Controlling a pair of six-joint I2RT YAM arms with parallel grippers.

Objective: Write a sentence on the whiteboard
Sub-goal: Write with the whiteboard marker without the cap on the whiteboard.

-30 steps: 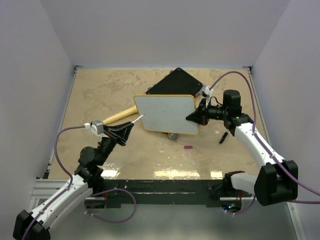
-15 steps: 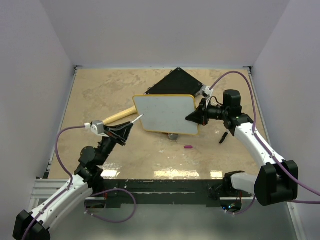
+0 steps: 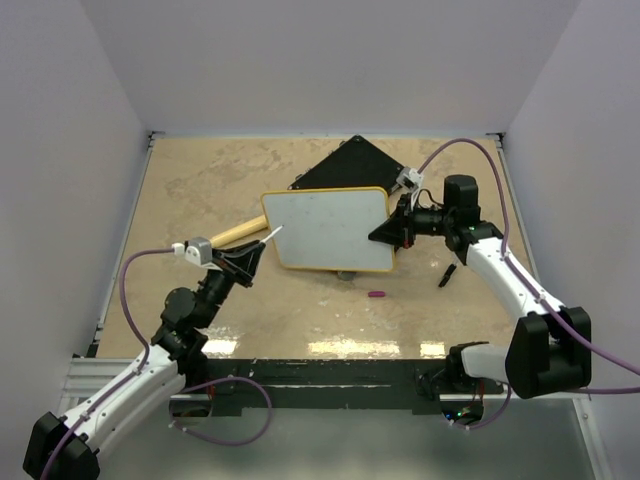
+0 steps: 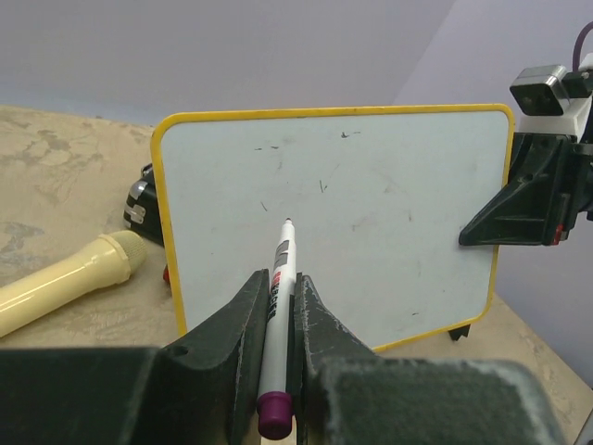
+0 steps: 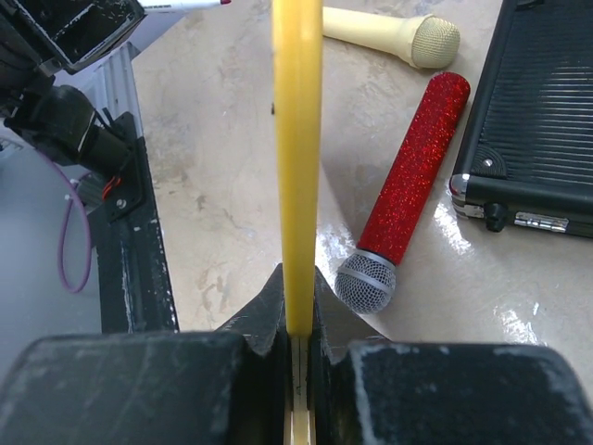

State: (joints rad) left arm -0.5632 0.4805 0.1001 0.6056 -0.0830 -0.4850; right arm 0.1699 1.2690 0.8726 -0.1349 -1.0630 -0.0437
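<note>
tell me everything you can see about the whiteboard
Small white rectangular whiteboard, rounded corners, thin yellow rim, black foot at a lower corner. It stands upright, its side edge clamped in the right hand. The surface bears only faint specks, no words. The left hand holds a white marker with its tip at the board; contact unclear.

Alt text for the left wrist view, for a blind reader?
The left gripper holds a marker pointed at an upright, yellow-rimmed whiteboard bearing only faint specks. The right gripper clamps the board's right edge; a cream microphone lies at left.
</note>
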